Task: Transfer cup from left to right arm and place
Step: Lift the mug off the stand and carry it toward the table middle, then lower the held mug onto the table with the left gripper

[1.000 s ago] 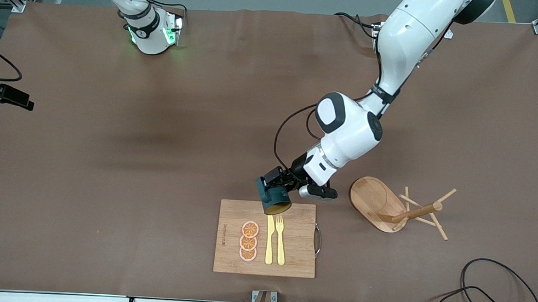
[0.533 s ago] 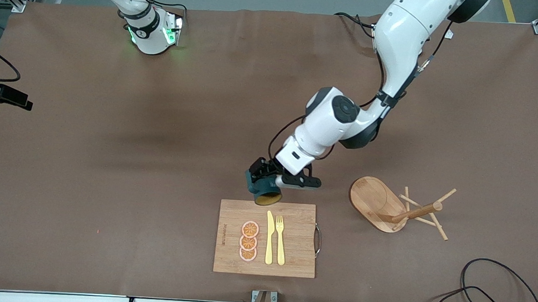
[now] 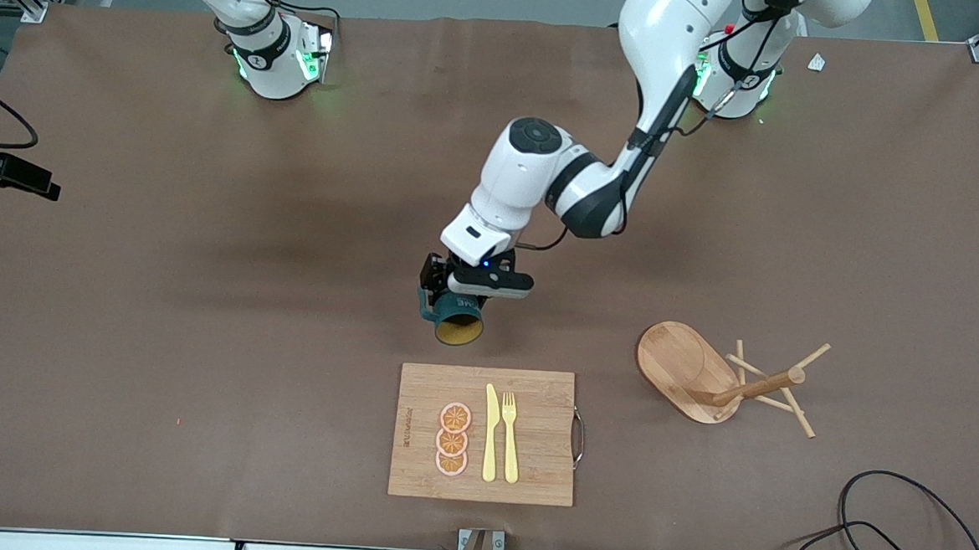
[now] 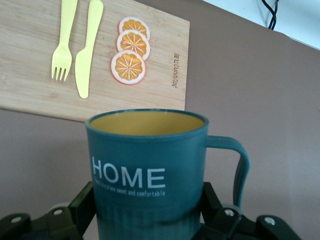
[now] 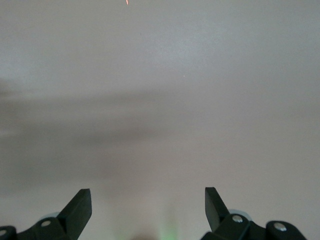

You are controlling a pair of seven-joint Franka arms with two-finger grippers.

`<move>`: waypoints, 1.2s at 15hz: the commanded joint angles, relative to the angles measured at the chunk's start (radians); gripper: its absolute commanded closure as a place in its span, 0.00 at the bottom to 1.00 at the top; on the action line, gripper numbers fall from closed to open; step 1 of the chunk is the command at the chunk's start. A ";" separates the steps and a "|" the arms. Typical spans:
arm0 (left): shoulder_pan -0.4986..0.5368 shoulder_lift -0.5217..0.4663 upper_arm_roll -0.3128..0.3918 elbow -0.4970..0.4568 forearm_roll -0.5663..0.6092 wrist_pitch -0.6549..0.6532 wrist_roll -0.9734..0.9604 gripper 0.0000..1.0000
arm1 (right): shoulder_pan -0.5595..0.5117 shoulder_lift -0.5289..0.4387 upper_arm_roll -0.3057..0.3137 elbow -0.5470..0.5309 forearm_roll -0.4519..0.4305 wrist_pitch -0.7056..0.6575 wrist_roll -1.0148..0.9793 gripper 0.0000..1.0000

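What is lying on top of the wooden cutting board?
On the cutting board: three orange slices, a yellow knife and a yellow fork. Nothing covers them.

One cup [image 3: 457, 321], one board [image 3: 539, 445], one rack [image 3: 723, 379]. Three orange slices [image 3: 452, 439], one knife [image 3: 490, 433], one fork [image 3: 510, 435]. Two arms [image 3: 545, 177].

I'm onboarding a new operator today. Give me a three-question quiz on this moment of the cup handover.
1. True or false: the left gripper is shut on the cup.
2. What is the cup over? A) the cutting board B) bare table C) the wooden peg rack
3. Fill in: in the right wrist view, the right gripper stands ____, with nothing between its fingers.

Key: 1 true. 2 B; the board lies nearer the front camera than the spot under the cup. 3 open.
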 commanded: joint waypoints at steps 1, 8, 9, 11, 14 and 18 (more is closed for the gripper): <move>-0.141 0.031 0.136 0.014 0.030 -0.007 -0.089 0.21 | -0.015 0.001 0.014 0.002 -0.010 -0.007 0.005 0.00; -0.427 0.152 0.413 0.014 0.030 -0.010 -0.173 0.22 | -0.027 0.001 0.014 -0.001 -0.004 -0.007 0.005 0.00; -0.469 0.178 0.450 0.014 0.030 -0.012 -0.196 0.22 | -0.027 0.001 0.014 -0.001 -0.002 -0.009 0.005 0.00; -0.567 0.237 0.541 0.015 0.030 -0.012 -0.256 0.21 | -0.027 0.001 0.014 -0.001 0.001 -0.009 0.005 0.00; -0.658 0.299 0.608 0.015 0.030 -0.044 -0.305 0.22 | -0.033 0.001 0.014 -0.001 0.001 -0.010 0.003 0.00; -0.739 0.397 0.685 0.019 0.055 -0.062 -0.371 0.22 | -0.033 0.001 0.014 -0.009 0.001 -0.009 0.002 0.00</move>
